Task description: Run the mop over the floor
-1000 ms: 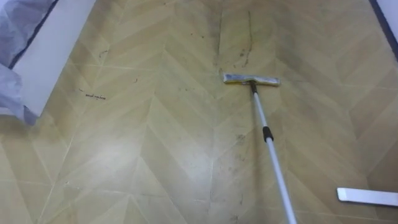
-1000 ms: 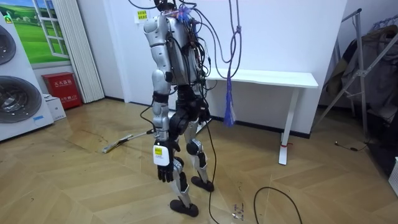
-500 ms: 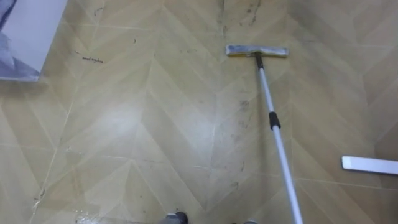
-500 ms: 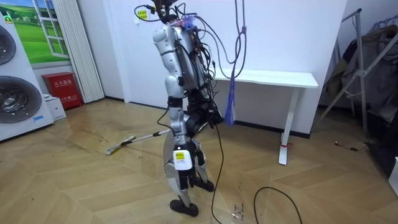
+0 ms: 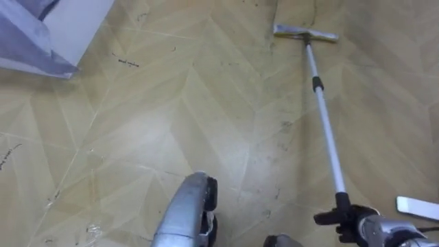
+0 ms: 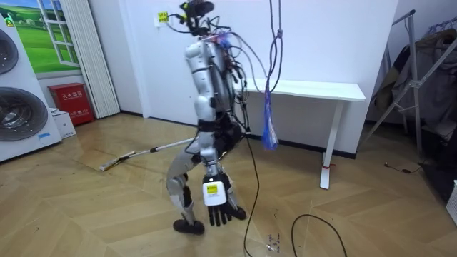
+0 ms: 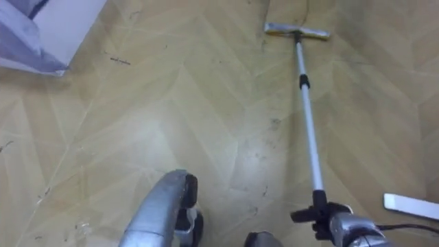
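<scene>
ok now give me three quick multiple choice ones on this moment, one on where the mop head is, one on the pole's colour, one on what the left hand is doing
1. Where is the mop head in the left eye view?
A) lower left corner
B) top, right of centre, flat on the floor
C) in a bucket

2. What colour is the mop pole?
A) red
B) green
C) silver with a black collar

3. What is the left hand doing?
A) hanging open at the robot's side
B) curled round the pole
C) pressing on the mop head

Answers:
1 B: the head lies on the floor at the pole's far end, near the view's top edge.
2 C: the shaft is pale metal with one dark band.
3 A: in the room view its fingers hang straight beside the leg; the right hand grips the pole.
</scene>
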Available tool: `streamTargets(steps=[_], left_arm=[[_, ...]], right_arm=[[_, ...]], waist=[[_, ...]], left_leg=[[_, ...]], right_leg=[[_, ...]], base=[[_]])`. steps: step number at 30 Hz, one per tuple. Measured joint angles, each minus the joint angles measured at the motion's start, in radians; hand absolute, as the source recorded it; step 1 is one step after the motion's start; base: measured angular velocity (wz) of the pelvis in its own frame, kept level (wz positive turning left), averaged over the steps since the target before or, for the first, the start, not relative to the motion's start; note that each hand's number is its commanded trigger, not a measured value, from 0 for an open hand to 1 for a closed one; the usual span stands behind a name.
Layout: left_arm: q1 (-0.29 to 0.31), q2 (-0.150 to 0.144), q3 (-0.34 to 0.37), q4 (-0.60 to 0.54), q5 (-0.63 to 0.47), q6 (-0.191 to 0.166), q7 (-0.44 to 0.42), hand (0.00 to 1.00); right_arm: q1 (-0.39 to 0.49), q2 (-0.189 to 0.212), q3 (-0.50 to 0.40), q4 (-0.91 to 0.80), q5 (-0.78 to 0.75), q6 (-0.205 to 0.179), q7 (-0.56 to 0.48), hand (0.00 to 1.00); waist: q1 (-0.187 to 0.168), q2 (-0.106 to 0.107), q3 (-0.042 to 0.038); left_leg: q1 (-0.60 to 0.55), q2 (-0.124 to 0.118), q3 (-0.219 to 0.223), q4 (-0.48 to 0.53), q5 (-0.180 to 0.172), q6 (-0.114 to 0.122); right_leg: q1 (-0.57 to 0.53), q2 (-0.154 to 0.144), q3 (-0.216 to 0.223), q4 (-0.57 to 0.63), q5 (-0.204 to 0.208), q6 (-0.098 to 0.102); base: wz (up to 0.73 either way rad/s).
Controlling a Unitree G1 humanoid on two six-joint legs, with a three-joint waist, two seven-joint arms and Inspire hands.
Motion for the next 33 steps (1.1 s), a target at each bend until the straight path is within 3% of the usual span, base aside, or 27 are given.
streamTargets(steps=[1, 2, 3, 4, 5, 6, 7, 9, 11, 13, 14, 15, 16, 18, 19, 20, 22, 23, 24, 25, 26, 27, 28, 29, 30, 31, 33], left_arm=[[-0.019, 0.001, -0.003, 0.005, 0.002, 0.005, -0.007, 0.00], [-0.028, -0.001, -0.004, 0.008, 0.001, 0.006, -0.009, 0.00], [-0.040, -0.002, -0.003, 0.022, 0.001, 0.006, -0.009, 0.00], [-0.055, -0.006, 0.009, 0.023, 0.001, 0.003, -0.003, 0.00], [-0.060, -0.008, 0.008, 0.022, 0.002, -0.001, 0.003, 0.00], [-0.062, -0.008, 0.007, 0.009, 0.012, -0.003, 0.017, 0.00], [-0.061, -0.005, 0.008, -0.003, 0.014, -0.008, 0.032, 0.00], [-0.060, -0.002, 0.007, -0.026, 0.021, -0.011, 0.047, 0.00], [-0.060, -0.014, 0.006, -0.032, 0.025, -0.018, 0.058, 0.00], [-0.056, -0.038, 0.003, -0.033, 0.031, -0.017, 0.059, 0.00], [-0.053, -0.042, 0.004, -0.033, 0.031, -0.015, 0.061, 0.00], [-0.043, -0.049, 0.007, -0.035, 0.031, -0.004, 0.063, 0.00], [-0.034, -0.051, 0.007, -0.037, 0.030, 0.018, 0.073, 0.00], [-0.037, -0.047, 0.007, -0.043, 0.029, 0.043, 0.098, 0.00], [-0.045, -0.041, 0.006, -0.047, 0.019, 0.044, 0.110, 0.00], [-0.049, -0.039, 0.005, -0.049, 0.016, 0.044, 0.117, 0.00], [-0.049, -0.025, 0.002, -0.063, -0.020, 0.040, 0.138, 0.00], [-0.047, -0.021, 0.002, -0.066, -0.025, 0.040, 0.140, 0.00], [-0.045, -0.010, 0.002, -0.075, -0.026, 0.040, 0.141, 0.00], [-0.034, -0.003, 0.009, -0.094, -0.018, 0.042, 0.140, 0.00], [-0.027, -0.001, 0.009, -0.103, -0.017, 0.042, 0.140, 0.00], [-0.016, -0.001, 0.008, -0.109, -0.016, 0.043, 0.137, 0.00], [-0.001, -0.001, 0.009, -0.117, -0.015, 0.045, 0.126, 0.00], [0.005, -0.001, 0.010, -0.122, -0.015, 0.044, 0.118, 0.00], [0.011, -0.001, 0.012, -0.126, -0.007, 0.045, 0.099, 0.00], [0.018, -0.004, 0.023, -0.125, 0.007, 0.046, 0.083, 0.00], [0.002, -0.012, 0.040, -0.122, 0.060, 0.047, 0.068, 0.00]], right_arm=[[0.051, -0.009, -0.001, 0.002, 0.013, -0.007, 0.001, 1.00], [0.075, -0.014, -0.002, 0.008, 0.015, -0.007, 0.002, 1.00], [0.120, -0.021, -0.002, 0.029, 0.012, -0.006, 0.003, 1.00], [0.171, -0.030, -0.001, 0.051, 0.013, -0.005, -0.001, 1.00], [0.203, -0.032, 0.000, 0.055, 0.013, -0.003, -0.007, 1.00], [0.265, -0.029, 0.001, 0.053, 0.016, 0.004, -0.018, 1.00], [0.307, -0.013, 0.000, 0.048, 0.023, 0.006, -0.033, 1.00], [0.349, 0.024, -0.002, 0.038, 0.031, 0.006, -0.053, 1.00], [0.369, 0.055, -0.002, 0.037, 0.034, 0.006, -0.073, 1.00], [0.367, 0.083, -0.003, 0.036, 0.035, 0.008, -0.093, 1.00], [0.357, 0.086, -0.006, 0.035, 0.035, 0.018, -0.096, 1.00], [0.340, 0.085, -0.012, 0.036, 0.034, 0.040, -0.103, 1.00], [0.320, 0.080, -0.016, 0.037, 0.033, 0.062, -0.114, 1.00], [0.249, 0.064, -0.034, 0.047, 0.022, 0.101, -0.135, 1.00], [0.182, 0.045, -0.047, 0.048, 0.002, 0.115, -0.148, 1.00], [0.144, 0.033, -0.047, 0.048, -0.001, 0.115, -0.153, 1.00], [-0.010, -0.011, -0.042, 0.034, 0.001, 0.106, -0.155, 1.00], [-0.033, -0.019, -0.039, 0.030, 0.003, 0.094, -0.153, 1.00], [-0.080, -0.030, -0.037, 0.004, 0.010, 0.067, -0.150, 1.00], [-0.127, -0.034, -0.037, -0.009, 0.028, 0.036, -0.144, 1.00], [-0.145, -0.035, -0.037, -0.010, 0.049, 0.025, -0.139, 1.00], [-0.162, -0.035, -0.035, -0.010, 0.091, 0.012, -0.123, 1.00], [-0.149, -0.033, -0.038, -0.010, 0.113, 0.011, -0.107, 1.00], [-0.135, -0.032, -0.041, -0.009, 0.120, 0.011, -0.098, 1.00], [-0.093, -0.032, -0.040, -0.005, 0.144, 0.011, -0.085, 1.00], [-0.024, -0.035, -0.039, -0.001, 0.162, 0.009, -0.072, 1.00], [0.084, -0.039, -0.035, 0.040, 0.164, 0.004, -0.059, 1.00]], waist=[[-0.012, 0.015, -0.0050], [-0.023, 0.014, -0.0047], [-0.048, 0.017, -0.0083], [-0.059, 0.029, -0.0104], [-0.060, 0.034, -0.0139], [-0.063, 0.050, -0.0248], [-0.066, 0.066, -0.0300], [-0.094, 0.082, -0.0264], [-0.102, 0.093, -0.0228], [-0.109, 0.098, -0.0227], [-0.108, 0.098, -0.0226], [-0.106, 0.097, -0.0208], [-0.105, 0.090, -0.0169], [-0.092, 0.087, -0.0162], [-0.081, 0.073, -0.0077], [-0.079, 0.068, -0.0053], [-0.049, 0.032, -0.0010], [-0.039, 0.026, -0.0010], [-0.025, 0.009, 0.0040], [0.001, 0.002, 0.0075], [0.009, -0.008, 0.0122], [0.015, -0.018, 0.0161], [0.015, -0.020, 0.0140], [0.015, -0.018, 0.0130], [0.012, -0.015, 0.0104], [0.002, -0.010, 0.0012], [-0.007, -0.002, -0.0029]], left_leg=[[0.019, -0.021, 0.017, -0.026, -0.079, 0.056], [0.026, -0.036, 0.024, -0.029, -0.095, 0.076], [0.035, -0.068, 0.033, -0.031, -0.127, 0.103], [0.049, -0.095, 0.034, -0.014, -0.166, 0.119], [0.058, -0.103, 0.034, -0.006, -0.188, 0.125], [0.074, -0.112, 0.028, 0.006, -0.228, 0.139], [0.092, -0.113, 0.022, 0.009, -0.253, 0.149], [0.122, -0.113, 0.011, 0.000, -0.280, 0.159], [0.162, -0.113, 0.003, -0.015, -0.310, 0.158], [0.222, -0.113, 0.002, -0.061, -0.337, 0.153], [0.241, -0.113, 0.001, -0.072, -0.346, 0.149], [0.287, -0.113, -0.005, -0.090, -0.365, 0.142], [0.333, -0.113, -0.024, -0.096, -0.388, 0.131], [0.367, -0.111, -0.043, -0.054, -0.409, 0.108], [0.336, -0.098, -0.033, 0.054, -0.381, 0.059], [0.306, -0.085, -0.027, 0.124, -0.350, 0.028], [0.191, -0.045, -0.003, 0.365, -0.154, -0.019], [0.165, -0.036, -0.003, 0.405, -0.120, -0.023], [0.117, -0.026, -0.010, 0.441, -0.120, -0.020], [0.070, -0.003, -0.009, 0.420, -0.135, 0.003], [0.054, 0.003, -0.008, 0.392, -0.146, 0.009], [0.032, 0.000, -0.015, 0.277, -0.175, 0.008], [0.031, -0.003, -0.027, 0.117, -0.181, 0.009], [0.036, -0.004, -0.028, 0.026, -0.175, 0.010], [0.045, -0.004, -0.022, -0.096, -0.127, 0.033], [0.066, -0.008, -0.001, -0.107, -0.130, 0.079], [0.116, -0.028, 0.041, -0.112, -0.168, 0.130]], right_leg=[[0.014, -0.025, -0.005, -0.010, -0.016, 0.024], [0.025, -0.041, -0.008, -0.021, -0.012, 0.043], [0.035, -0.055, 0.011, -0.007, -0.007, 0.051], [0.002, -0.058, 0.052, 0.074, 0.058, 0.053], [-0.022, -0.058, 0.077, 0.121, 0.111, 0.059], [-0.069, -0.040, 0.120, 0.210, 0.208, 0.053], [-0.121, -0.003, 0.150, 0.259, 0.230, 0.060], [-0.208, 0.040, 0.159, 0.266, 0.230, 0.061], [-0.274, 0.070, 0.152, 0.158, 0.230, 0.061], [-0.315, 0.086, 0.131, -0.097, 0.262, 0.052], [-0.316, 0.089, 0.126, -0.160, 0.281, 0.043], [-0.306, 0.095, 0.109, -0.261, 0.337, 0.027], [-0.276, 0.094, 0.090, -0.281, 0.378, 0.006], [-0.227, 0.079, 0.056, -0.254, 0.376, -0.007], [-0.218, 0.079, 0.052, -0.216, 0.342, -0.030], [-0.215, 0.081, 0.050, -0.196, 0.322, -0.034], [-0.209, 0.095, 0.060, -0.133, 0.262, -0.046], [-0.205, 0.100, 0.060, -0.126, 0.250, -0.049], [-0.194, 0.110, 0.062, -0.113, 0.228, -0.053], [-0.179, 0.124, 0.062, -0.115, 0.211, -0.057], [-0.169, 0.125, 0.063, -0.117, 0.204, -0.056], [-0.135, 0.126, 0.062, -0.133, 0.189, -0.049], [-0.088, 0.126, 0.061, -0.166, 0.174, -0.038], [-0.064, 0.126, 0.062, -0.184, 0.167, -0.032], [-0.016, 0.123, 0.063, -0.213, 0.145, -0.013], [0.026, 0.112, 0.069, -0.233, 0.124, 0.011], [0.060, 0.093, 0.105, -0.214, 0.122, 0.030]], base=[[0.33], [0.56], [0.53], [0.44], [0.15], [-0.05], [-0.04], [0.00], [-0.13], [-0.15], [-0.13], [0.00], [0.06], [0.09], [0.00], [-0.06], [-0.17], [-0.14], [-0.12], [-0.13], [0.00], [0.24], [0.36], [0.42], [0.46], [0.55], [0.57]])
